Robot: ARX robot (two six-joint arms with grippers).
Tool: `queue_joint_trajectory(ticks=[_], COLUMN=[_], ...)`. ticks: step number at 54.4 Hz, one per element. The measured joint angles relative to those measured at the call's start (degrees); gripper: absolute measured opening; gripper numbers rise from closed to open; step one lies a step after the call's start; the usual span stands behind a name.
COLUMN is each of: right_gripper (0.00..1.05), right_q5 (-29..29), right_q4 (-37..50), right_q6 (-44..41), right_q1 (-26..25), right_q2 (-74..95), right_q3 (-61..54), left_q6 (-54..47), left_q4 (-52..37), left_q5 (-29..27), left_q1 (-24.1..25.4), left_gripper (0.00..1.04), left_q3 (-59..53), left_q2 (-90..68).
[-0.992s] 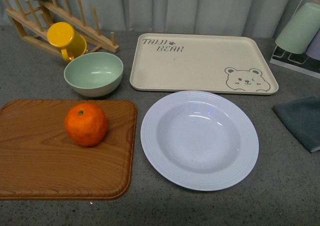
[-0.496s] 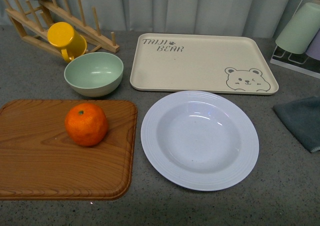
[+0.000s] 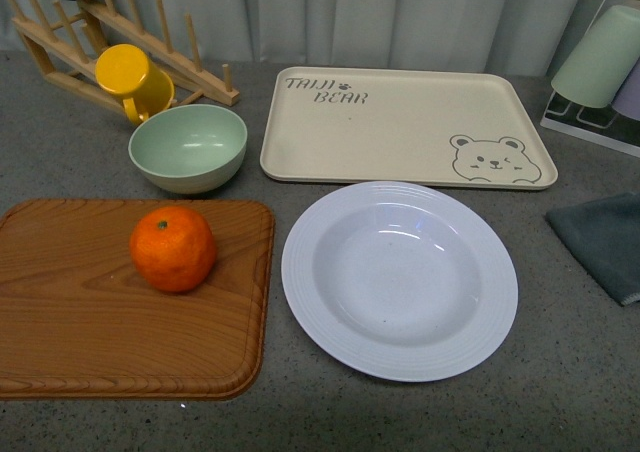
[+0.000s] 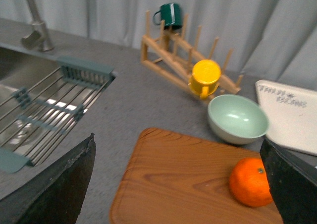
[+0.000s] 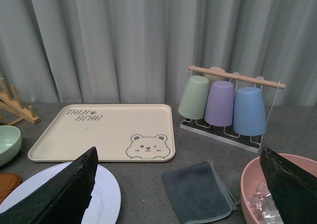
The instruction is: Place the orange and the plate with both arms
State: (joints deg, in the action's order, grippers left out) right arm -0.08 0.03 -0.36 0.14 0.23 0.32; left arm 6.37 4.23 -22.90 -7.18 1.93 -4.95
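The round orange fruit (image 3: pixel 172 249), on the brown wooden board (image 3: pixel 80 312), looks firm but may roll: grip its middle. The white ridged plate (image 3: pixel 497 292), beside it on the grey desk (image 3: pixel 560 372), looks stiff and breakable: pinch the rim. Left gripper (image 4: pixel 177 140) and right gripper (image 5: pixel 178 152): jaws apart.
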Motion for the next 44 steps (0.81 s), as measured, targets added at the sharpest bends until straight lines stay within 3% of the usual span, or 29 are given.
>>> queue_joint_trajectory(ticks=[4,15,27,44], right_gripper=[0.96,0.96,0.96,0.96], right_q5=[-0.02,-0.04,-0.04,-0.04], right_q4=[0.0,0.0,0.0,0.0], right_q6=[-0.02,-0.02,-0.02,-0.02], right_q1=[-0.07,-0.07,-0.07,-0.07], right_q2=[0.0,0.0,0.0,0.0], right_q3=[0.0,0.0,0.0,0.0], left_q6=[3.8,6.99,8.11,10.43], left_q4=[-0.26,-19.5,-37.68,-39.06], left_q5=[-2.73,6.38,11.28,19.47], left_q1=[1.14,4.98,3.02,-1.86], left_gripper=[0.98,0.98,0.98,0.98], left_q3=[0.68,4.44,12.59,26.21], left_q2=[-3.87,-26.71,-58.27,-87.82])
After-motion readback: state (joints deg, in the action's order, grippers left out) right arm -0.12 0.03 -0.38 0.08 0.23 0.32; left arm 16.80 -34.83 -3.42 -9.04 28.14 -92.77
